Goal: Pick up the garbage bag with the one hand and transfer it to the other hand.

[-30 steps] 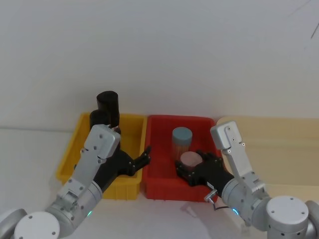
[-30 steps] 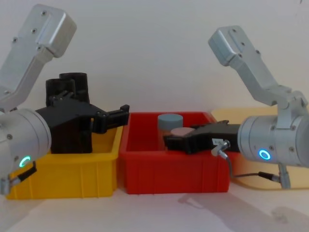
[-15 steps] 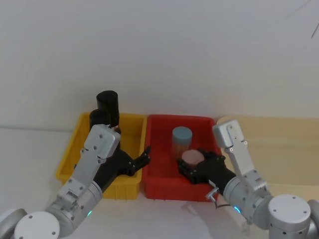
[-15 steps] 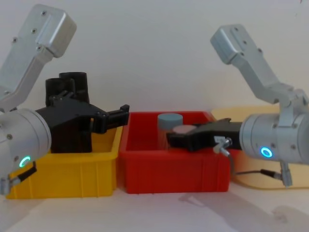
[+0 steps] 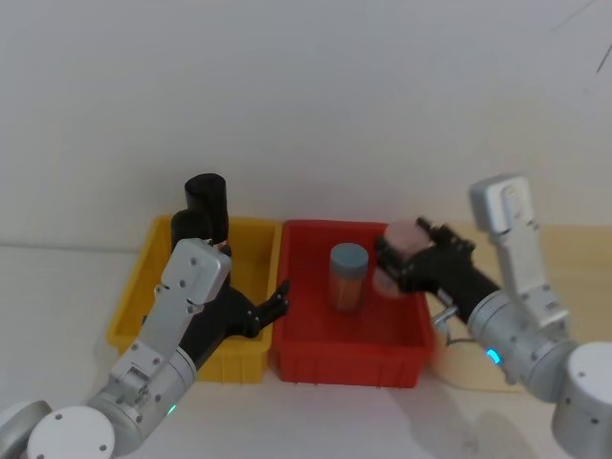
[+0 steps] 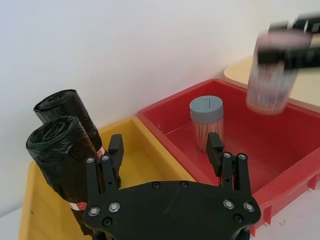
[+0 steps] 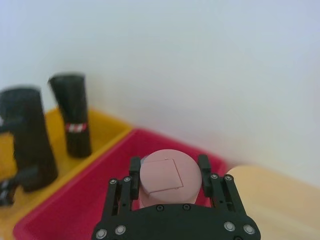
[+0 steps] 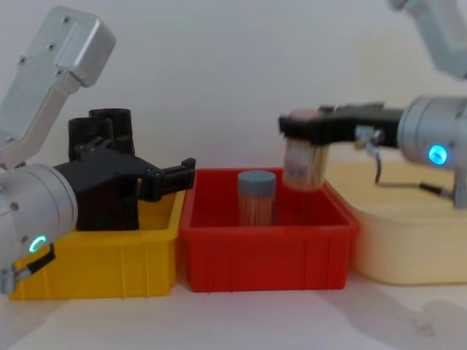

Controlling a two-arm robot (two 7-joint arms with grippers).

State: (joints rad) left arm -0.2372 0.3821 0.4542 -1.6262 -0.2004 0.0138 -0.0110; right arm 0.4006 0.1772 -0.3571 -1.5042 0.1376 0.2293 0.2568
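Above the red plastic bin (image 8: pixel 266 248), the blue-ringed black gripper (image 7: pixel 168 164) clamps a pink-lidded clear jar (image 8: pixel 300 166); the green-ringed gripper (image 6: pixel 165 142) hangs spread, seemingly beside a black crinkly roll (image 6: pixel 52 162).

no words, brands or numbers can be read: the red-and-white label band on the garbage bag (image 6: pixel 55 155) and the one on the second black roll (image 6: pixel 62 105), both in the yellow bin (image 6: pixel 150 165) on the left, are too small to make out.
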